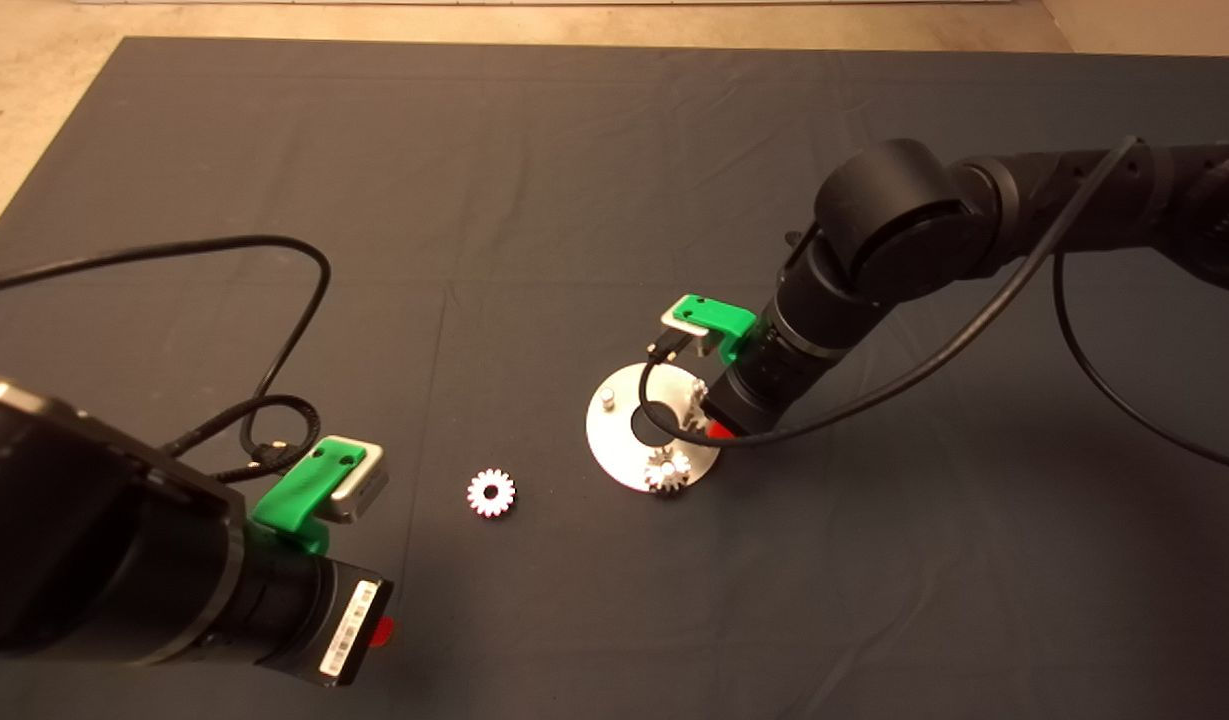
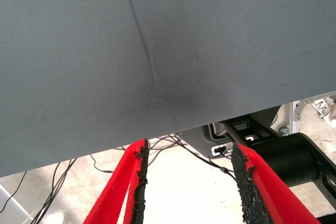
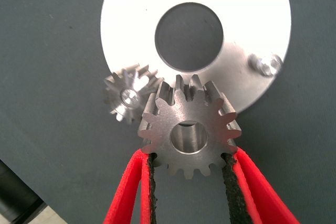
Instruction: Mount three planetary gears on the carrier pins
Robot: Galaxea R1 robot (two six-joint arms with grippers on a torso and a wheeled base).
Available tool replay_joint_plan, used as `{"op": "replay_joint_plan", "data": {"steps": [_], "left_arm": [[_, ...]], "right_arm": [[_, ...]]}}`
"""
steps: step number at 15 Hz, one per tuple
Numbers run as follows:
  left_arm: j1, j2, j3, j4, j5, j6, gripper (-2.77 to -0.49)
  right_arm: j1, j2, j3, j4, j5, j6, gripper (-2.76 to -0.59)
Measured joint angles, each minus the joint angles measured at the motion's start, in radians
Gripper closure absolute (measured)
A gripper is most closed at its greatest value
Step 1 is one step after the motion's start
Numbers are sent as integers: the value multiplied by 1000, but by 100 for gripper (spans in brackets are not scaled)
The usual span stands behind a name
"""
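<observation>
Dark woven mat, right gripper pinching toothed steel gear

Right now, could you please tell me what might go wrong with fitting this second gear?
The gear held in the right gripper sits close beside the seated gear, so their teeth may clash. It also is off to one side of its peg, so it could miss and tilt. The fingers grip only its toothed edge, so it may slip.

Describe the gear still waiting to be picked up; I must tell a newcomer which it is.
Find the shiny round disc on the dark mat. The loose gear lies flat on the mat between that disc and the left gripper. Unlike the others, it touches neither disc nor fingers.
</observation>
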State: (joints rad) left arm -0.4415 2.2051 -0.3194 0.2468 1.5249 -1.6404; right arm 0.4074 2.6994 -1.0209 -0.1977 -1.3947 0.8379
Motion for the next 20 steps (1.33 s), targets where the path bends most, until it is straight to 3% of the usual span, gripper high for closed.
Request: {"op": "replay_joint_plan", "data": {"steps": [4, 5, 7, 9, 10, 13, 17, 20], "left_arm": [[0, -9, 0, 0, -2, 1, -105], [0, -17, 0, 0, -1, 2, -105], [0, -19, 0, 0, -3, 4, -105], [0, -20, 0, 0, -3, 5, -105], [0, -22, 0, 0, -3, 6, -105], [0, -28, 0, 0, -3, 13, -105], [0, -42, 0, 0, -8, 23, -105], [0, -57, 0, 0, -10, 30, -105]], "right_arm": [[-5, 45, -38, -60, -4, -4, -68], [-5, 45, -44, -68, -12, -20, -68], [-6, 44, -59, -71, -42, -54, -68], [-6, 34, -85, -101, -73, -82, -68], [-6, 29, -92, -112, -81, -82, -68], [-9, 27, -96, -114, -89, -89, -68], [-12, 31, -100, -116, -90, -90, -68], [-41, 34, -102, -117, -92, -91, -68]]}}
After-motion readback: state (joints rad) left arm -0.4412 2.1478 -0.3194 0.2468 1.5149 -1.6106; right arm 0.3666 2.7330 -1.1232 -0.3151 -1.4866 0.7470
